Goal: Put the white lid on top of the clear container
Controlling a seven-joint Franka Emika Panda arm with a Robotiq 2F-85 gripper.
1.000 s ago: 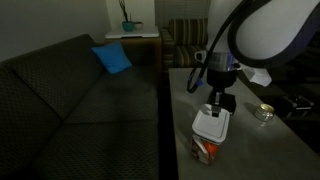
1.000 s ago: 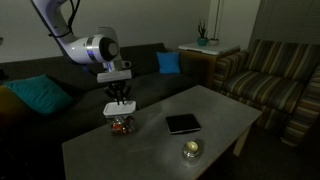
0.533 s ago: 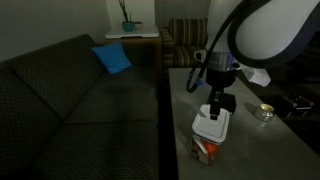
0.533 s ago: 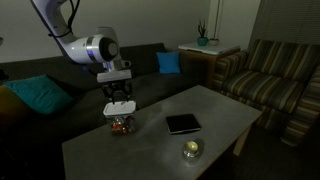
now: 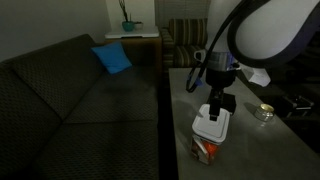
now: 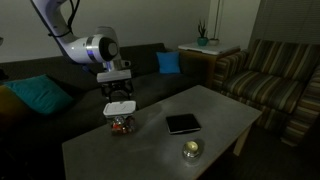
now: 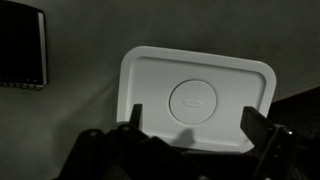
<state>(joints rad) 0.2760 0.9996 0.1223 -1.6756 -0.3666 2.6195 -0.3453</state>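
Wider than a second ago, the hand [image 6: 120, 96] stands apart, letting the white lid [image 7: 197, 100] lie flat atop the clear container [image 6: 121, 123] on the tabletop [image 6: 160, 150]

The lid [image 7: 195, 100] is white, the flat square [image 6: 183, 124] black, the cushion [image 5: 112, 58] blue, the armchair [image 6: 268, 72] striped.

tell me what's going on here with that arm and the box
A robot arm's gripper hovers just above the white lid, which lies on top of the clear container on the table. Its jaws stand open, gripping nothing. A black flat square and a small round dish sit apart.
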